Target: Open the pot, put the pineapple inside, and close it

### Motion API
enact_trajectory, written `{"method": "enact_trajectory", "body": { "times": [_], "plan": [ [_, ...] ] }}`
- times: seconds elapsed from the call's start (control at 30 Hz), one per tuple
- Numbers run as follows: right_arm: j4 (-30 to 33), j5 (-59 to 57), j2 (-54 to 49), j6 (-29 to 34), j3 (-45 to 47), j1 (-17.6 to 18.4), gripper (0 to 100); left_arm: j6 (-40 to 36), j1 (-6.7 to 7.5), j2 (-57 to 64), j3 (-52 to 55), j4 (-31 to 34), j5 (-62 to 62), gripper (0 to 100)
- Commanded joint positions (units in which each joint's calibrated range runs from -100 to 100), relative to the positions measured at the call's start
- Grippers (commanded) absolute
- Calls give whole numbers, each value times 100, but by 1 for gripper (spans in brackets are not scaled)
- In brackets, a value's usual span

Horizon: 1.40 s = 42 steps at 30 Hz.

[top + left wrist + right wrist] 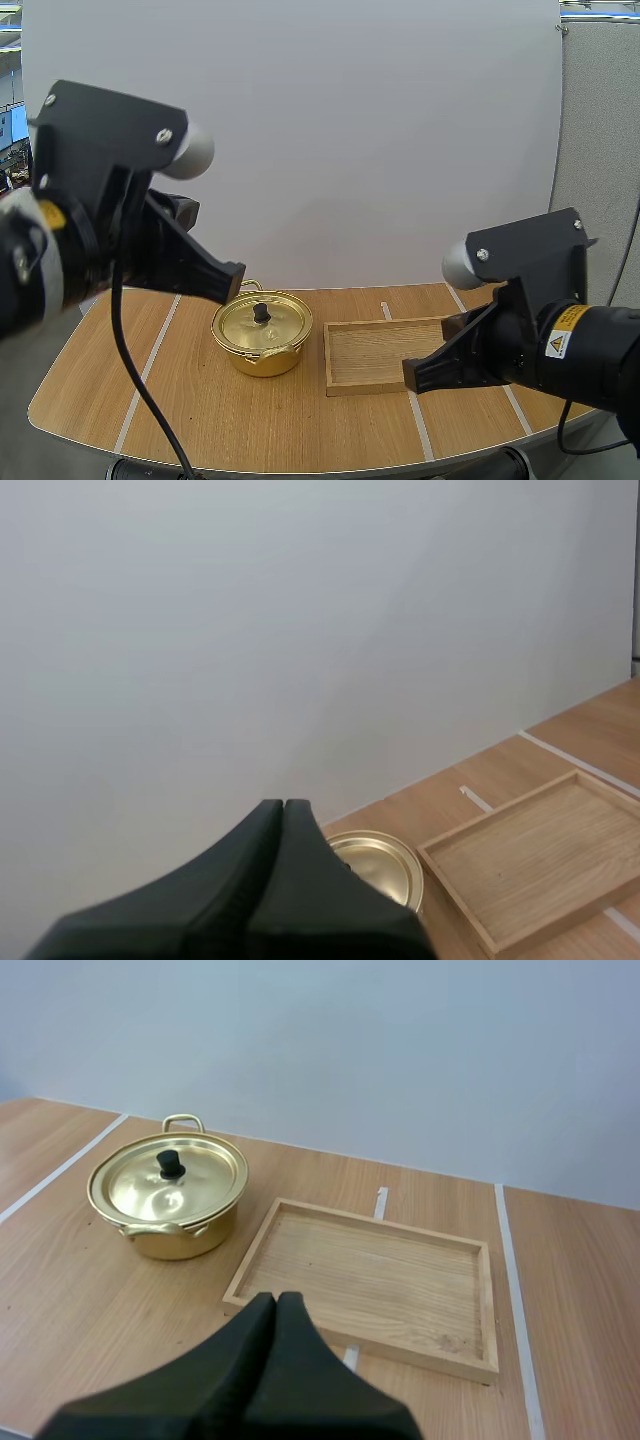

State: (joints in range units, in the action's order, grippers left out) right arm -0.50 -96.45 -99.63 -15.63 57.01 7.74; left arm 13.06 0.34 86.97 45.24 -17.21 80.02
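A golden pot (262, 335) stands on the table left of centre, its lid (262, 322) on with a black knob (261, 313). In the right wrist view the pot (170, 1196) sits beyond and to one side of my fingers. My left gripper (236, 282) hangs raised at the pot's left, shut on nothing; in the left wrist view its fingers (283, 820) lie together as one wedge above the pot's lid (377, 864). My right gripper (410, 378) hovers at the tray's near right corner, also shut and holding nothing (277, 1305). No pineapple is in sight.
An empty wooden tray (385, 352) lies right of the pot, also seen in the wrist views (372, 1280) (540, 855). White tape lines (150, 365) cross the wooden table. The table's rounded front edge (300, 468) is near.
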Motion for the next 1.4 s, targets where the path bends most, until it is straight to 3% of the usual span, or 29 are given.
{"method": "enact_trajectory", "body": {
  "times": [0.0,0.2,0.47,0.67,0.8,0.93,1.1,1.23,1.37],
  "plan": [
    [-19,364,-37,-3,-13,-33,0,-68,2,624,295,-195,-866,0],
    [50,903,-37,259,-13,-95,0,-384,2,1303,664,-194,-1594,0],
    [-5,2404,-37,562,-13,-433,0,-598,2,1303,1144,-194,-1783,0],
    [-4,3963,-37,540,156,-524,0,-936,2,1303,1828,-194,-3126,0],
    [10,5558,-37,295,816,-524,0,-914,43,1303,2469,-184,-4282,0],
    [50,6334,-37,259,1670,-524,0,-885,130,1303,3227,-163,-5508,0],
    [50,7342,-37,259,2650,-524,0,-885,138,1303,4033,-105,-6866,0],
    [50,8336,-37,259,3336,-524,0,-885,138,1303,4702,-105,-7621,0],
    [50,8491,-37,259,3802,-524,0,-885,138,1303,5221,-105,-7820,0]
  ]
}}
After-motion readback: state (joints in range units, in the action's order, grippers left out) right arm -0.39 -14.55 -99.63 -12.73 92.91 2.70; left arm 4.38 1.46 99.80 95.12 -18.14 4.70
